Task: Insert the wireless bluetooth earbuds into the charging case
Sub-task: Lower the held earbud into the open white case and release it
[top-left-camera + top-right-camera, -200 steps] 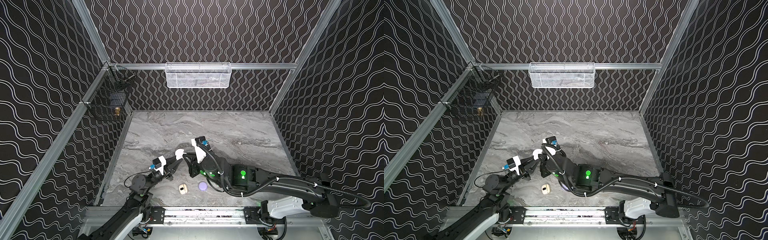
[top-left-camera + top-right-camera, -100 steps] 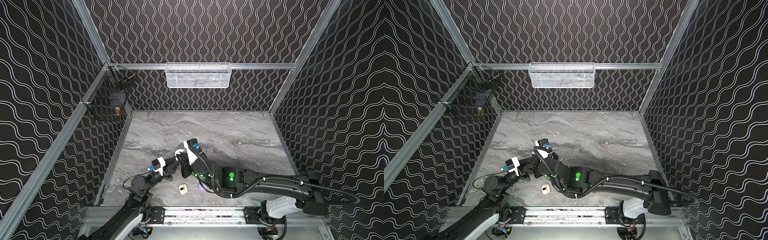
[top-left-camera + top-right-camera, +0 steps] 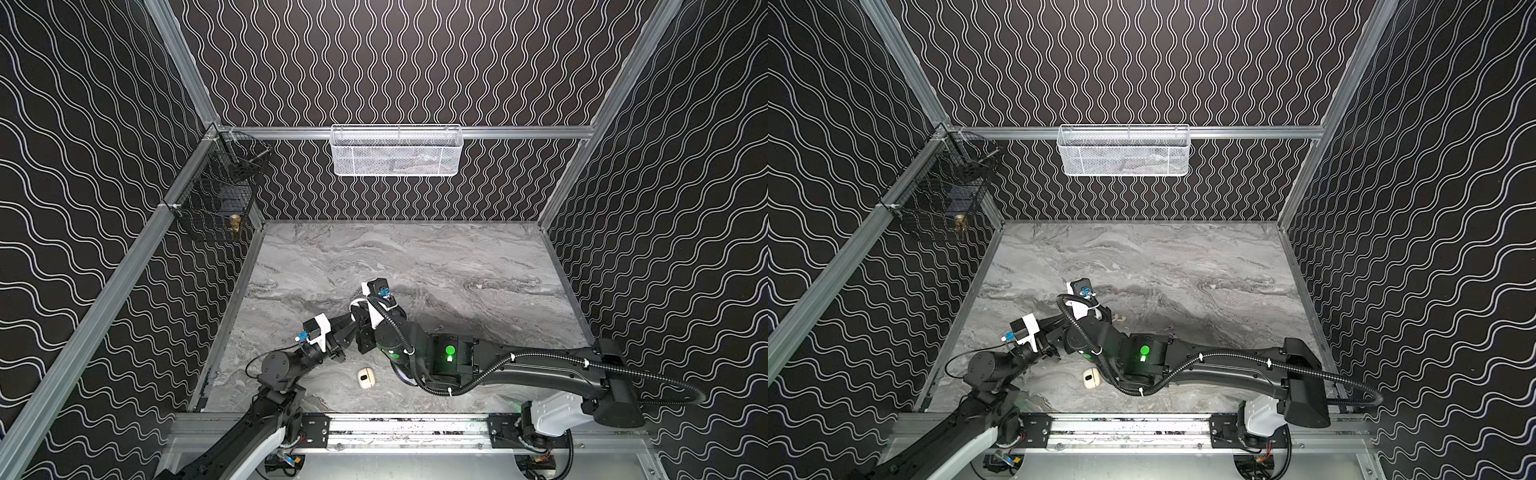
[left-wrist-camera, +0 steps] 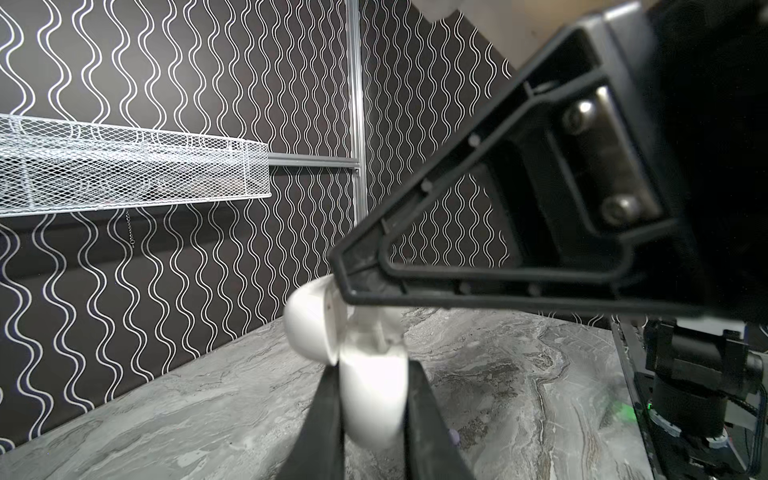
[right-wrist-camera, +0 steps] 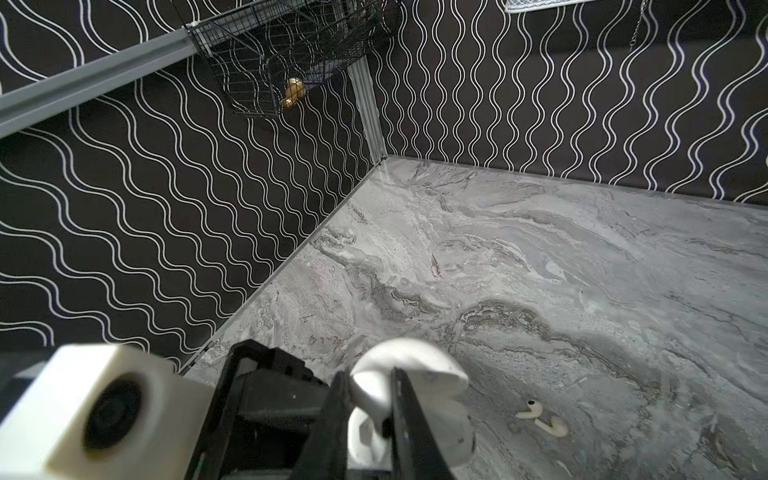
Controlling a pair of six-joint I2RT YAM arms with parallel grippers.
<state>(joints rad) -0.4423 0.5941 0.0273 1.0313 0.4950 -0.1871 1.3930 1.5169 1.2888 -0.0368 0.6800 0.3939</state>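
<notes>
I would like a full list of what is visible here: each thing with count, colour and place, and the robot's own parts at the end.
table: one, grey marble, floor of the cell
mesh basket: one, white, on the back rail
wire basket: one, black, on the left rail
brass object: one, inside the wire basket
cream case: one, on the table near the front
white charging case: one, lid open, held above the table
cream earbuds: two, on the table
left gripper: shut on the white charging case
right gripper: shut, apparently on its lid
</notes>
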